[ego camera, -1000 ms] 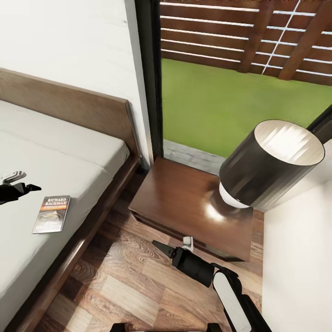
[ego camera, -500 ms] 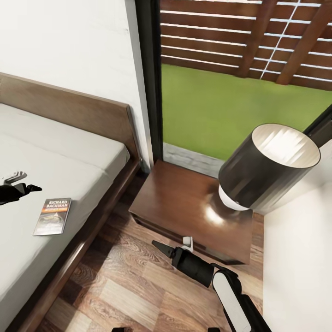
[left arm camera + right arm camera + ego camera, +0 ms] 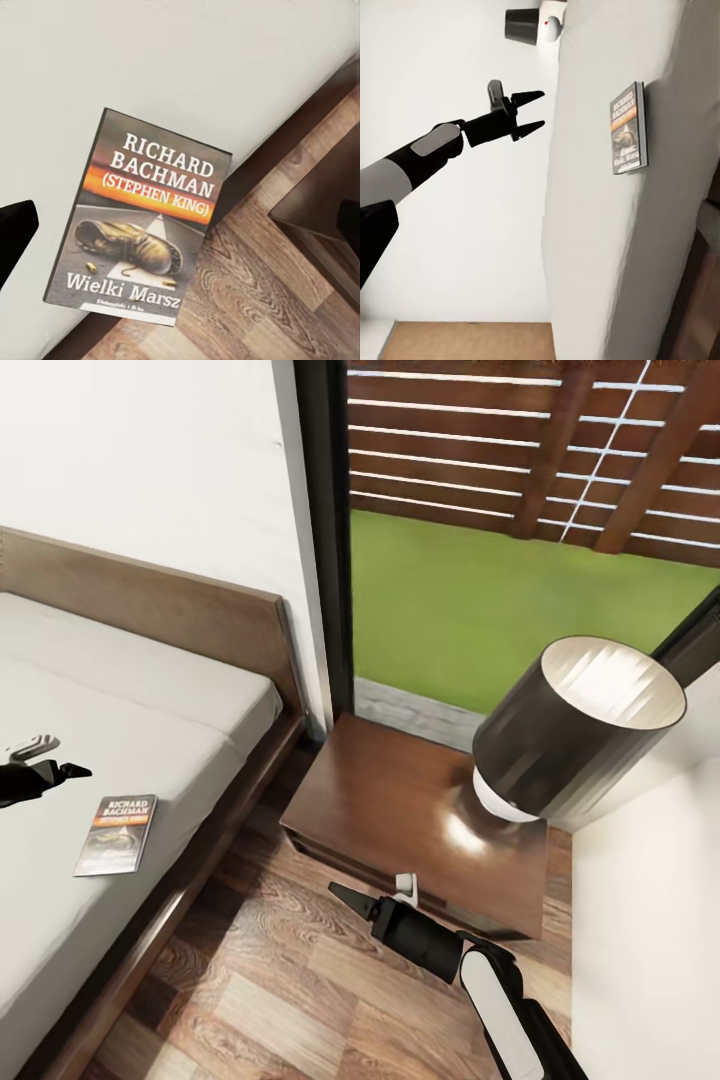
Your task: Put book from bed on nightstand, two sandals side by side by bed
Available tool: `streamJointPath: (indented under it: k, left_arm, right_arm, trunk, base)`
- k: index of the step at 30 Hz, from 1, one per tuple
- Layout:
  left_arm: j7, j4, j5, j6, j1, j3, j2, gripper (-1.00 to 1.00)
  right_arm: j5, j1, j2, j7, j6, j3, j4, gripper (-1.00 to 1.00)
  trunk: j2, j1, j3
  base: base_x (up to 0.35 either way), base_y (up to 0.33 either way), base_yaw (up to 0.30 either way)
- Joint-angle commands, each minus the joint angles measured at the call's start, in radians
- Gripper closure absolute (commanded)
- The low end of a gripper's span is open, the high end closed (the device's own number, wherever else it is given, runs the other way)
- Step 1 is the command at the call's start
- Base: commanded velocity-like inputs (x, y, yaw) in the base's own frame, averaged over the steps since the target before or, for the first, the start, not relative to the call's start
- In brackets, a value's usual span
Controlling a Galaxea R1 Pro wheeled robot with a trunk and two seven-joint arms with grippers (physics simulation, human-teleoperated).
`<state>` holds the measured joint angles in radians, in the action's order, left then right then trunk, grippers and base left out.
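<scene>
- Fingers of the left gripper (image 3: 62, 770) are seen spread and holding nothing, poised above the mattress of the bed (image 3: 130, 690); two dark fingertips (image 3: 16, 229) frame the left wrist view on either side of the book (image 3: 139, 225).
- Fingers of the right gripper (image 3: 352, 900) are also parted and empty, held low over the wood-plank floor (image 3: 280, 970) between the bed and the nightstand (image 3: 400, 800).
- Lying flat, cover up, the book (image 3: 115, 834) is found close to the bed's edge on the nightstand side, with one corner jutting past the mattress rim.
- A slip is judged the nearest risk: the paperback is thin and flush with the mattress, so fingers closed from above could be expected to slide over the cover or press it into the padding.
- A push toward the rim could send the book off the bed and onto the floor, since so little mattress is left beside it.
- Beyond the bed, part of the nightstand's top is taken up by a lamp (image 3: 570, 725) with a wide dark shade; the shade could be struck by an arm carried in high, and the bare wood on the bed's side is judged the safer spot.
- Sandals cannot be located, so that half of the task is judged not yet begun.
</scene>
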<state>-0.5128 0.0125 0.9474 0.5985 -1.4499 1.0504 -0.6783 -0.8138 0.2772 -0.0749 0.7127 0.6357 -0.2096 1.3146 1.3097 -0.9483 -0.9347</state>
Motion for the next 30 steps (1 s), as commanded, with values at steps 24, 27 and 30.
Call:
streamJointPath:
  k: [24, 27, 30]
  left_arm:
    - [-0.003, 0.001, 0.009, 0.007, 0.044, 0.008, 0.002, -1.0]
    - [-0.003, 0.002, 0.008, 0.006, 0.048, 0.009, 0.001, -1.0]
    - [-0.002, 0.002, 0.007, 0.004, 0.05, 0.009, 0.001, -1.0]
  right_arm:
    - [0.0, 0.0, 0.0, -0.019, 0.002, -0.045, -0.001, -1.0]
    - [0.001, 0.0, 0.0, -0.023, 0.0, -0.047, -0.001, -1.0]
    - [0.002, 0.0, 0.0, -0.026, 0.0, -0.048, -0.001, -1.0]
  trunk:
    - [0.0, 0.0, 0.037]
    - [0.0, 0.0, 0.041]
    - [0.0, 0.0, 0.046]
  base:
    - [0.0, 0.0, 0.0]
    - [0.0, 0.0, 0.0]
    - [0.0, 0.0, 0.0]
